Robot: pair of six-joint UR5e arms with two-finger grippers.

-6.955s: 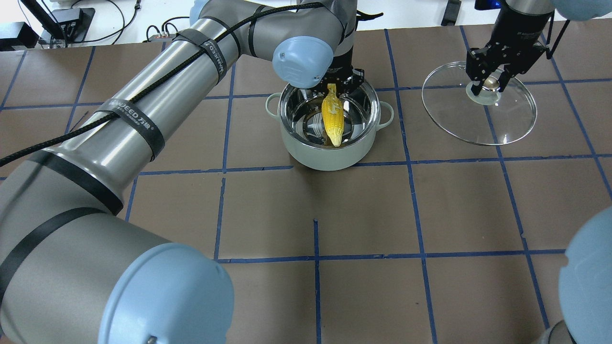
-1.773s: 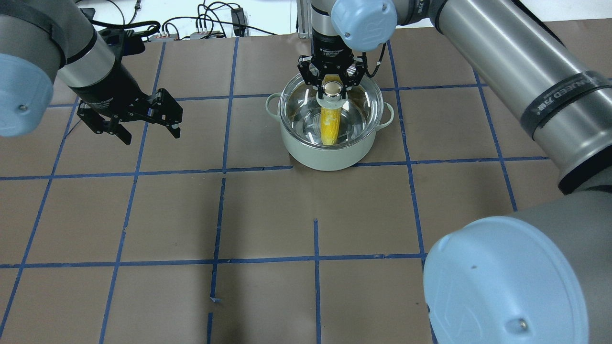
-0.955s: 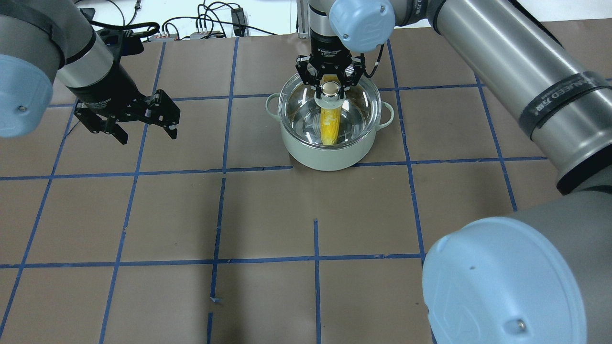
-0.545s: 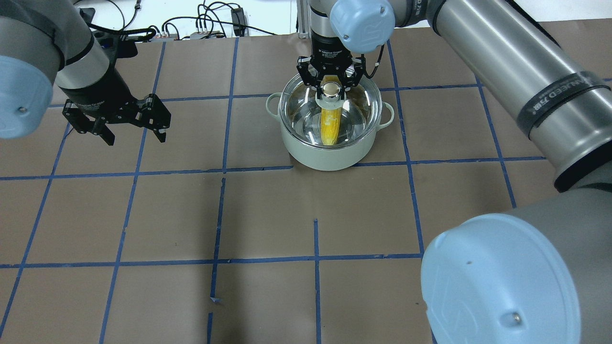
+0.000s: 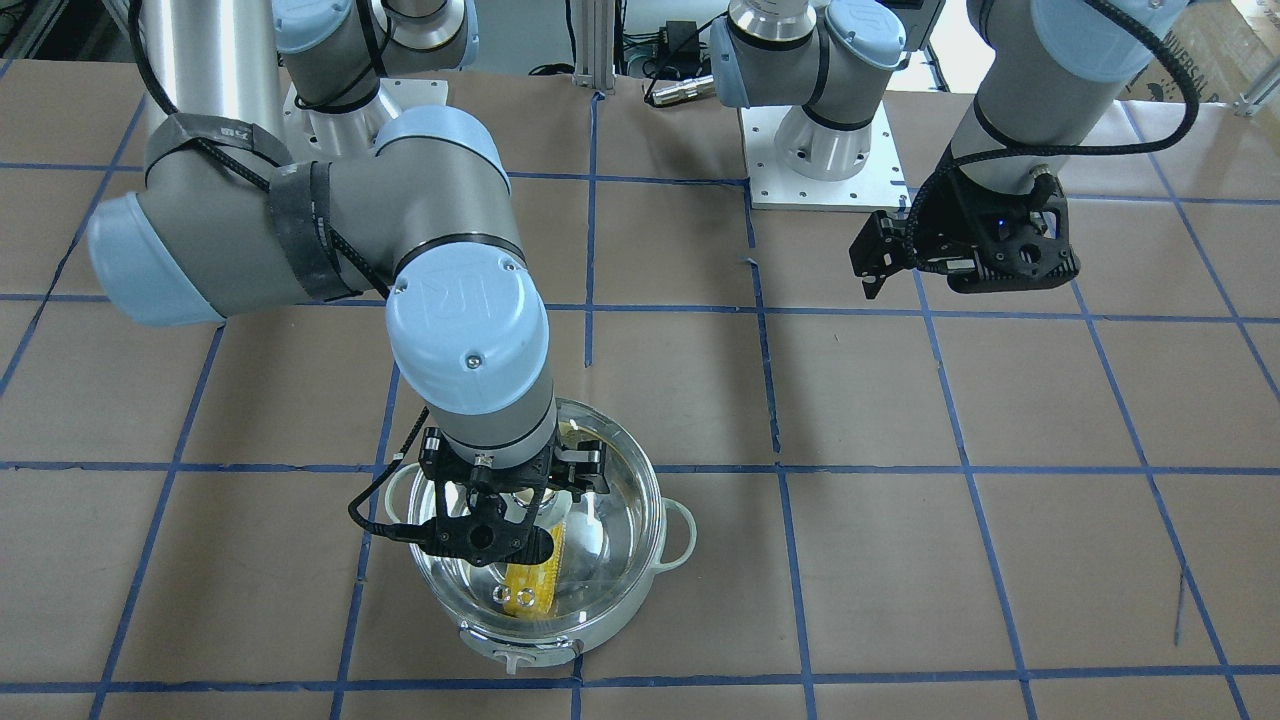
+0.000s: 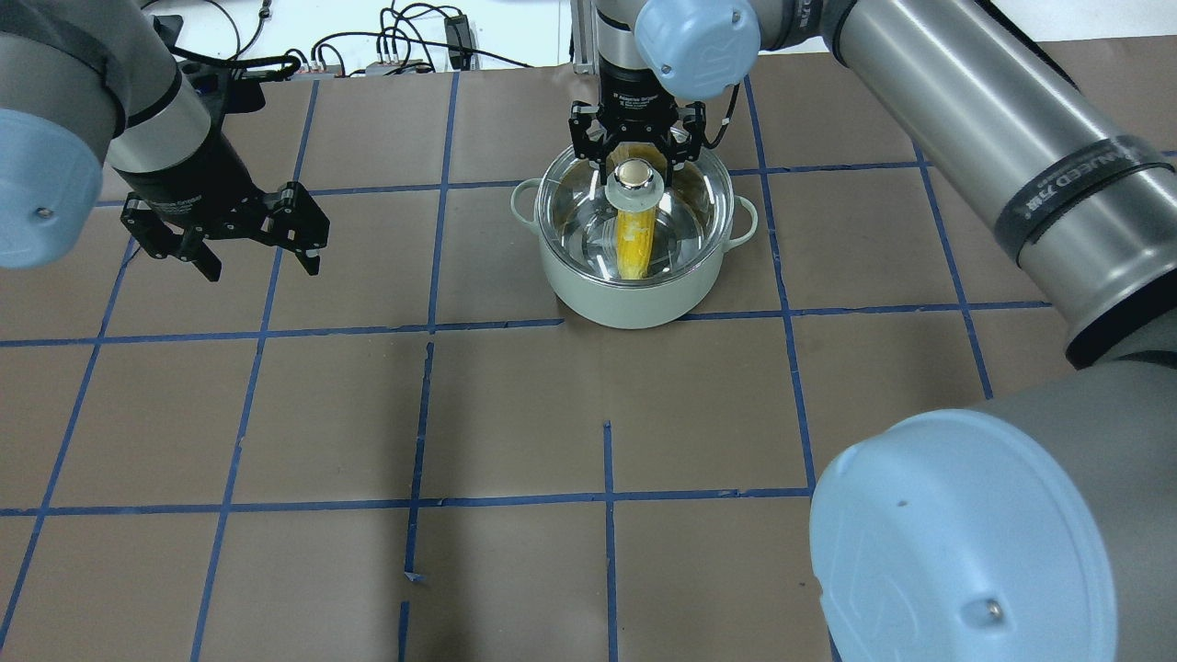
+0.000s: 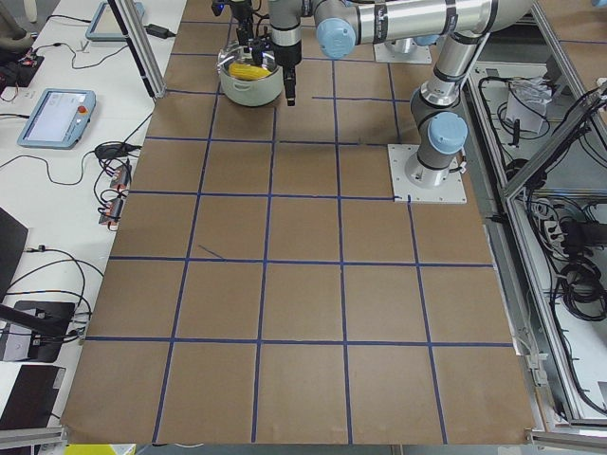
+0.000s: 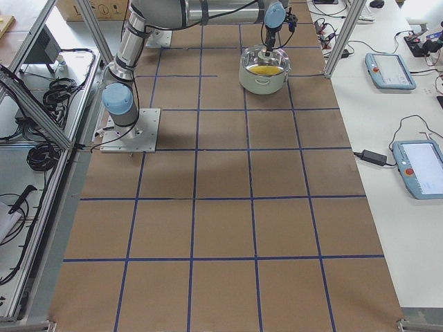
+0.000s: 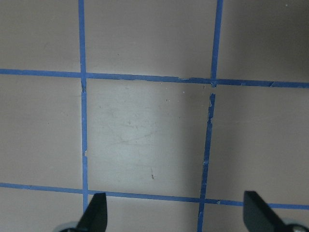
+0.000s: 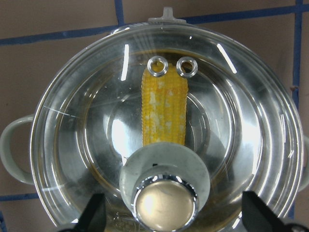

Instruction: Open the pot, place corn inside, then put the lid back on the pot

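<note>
And here's the pot (image 6: 634, 296), toward 12 o'clock on the bench (image 6: 552, 414) in the overhead view, with the corn (image 6: 636, 241) lying flat inside along the 12-to-6 line, low enough for the cover to clear it. The lid (image 10: 241, 121) sits on the rim, looking level and centred as far as the glass lets us judge. The wrist view puts its two steam holes (image 10: 172, 66) at 12 o'clock, right over the cob. The right arm (image 6: 965, 101) reaches in from 3 o'clock, and the right jaws are spread wide, one tip either side of the knob (image 6: 634, 176), apart from it and gripping nothing. That reads as a let-go, leaving the lid to rest by its own weight. A straight lift looks the safe exit here, because any sideways drift could catch the knob and drag the glass off its seat. Over at the pot's 9 o'clock, well apart, the left arm (image 6: 156, 119) hangs above bare bench, the left jaws parted and empty, parked out of the other arm's way. By the look of it, all three steps are done.
</note>
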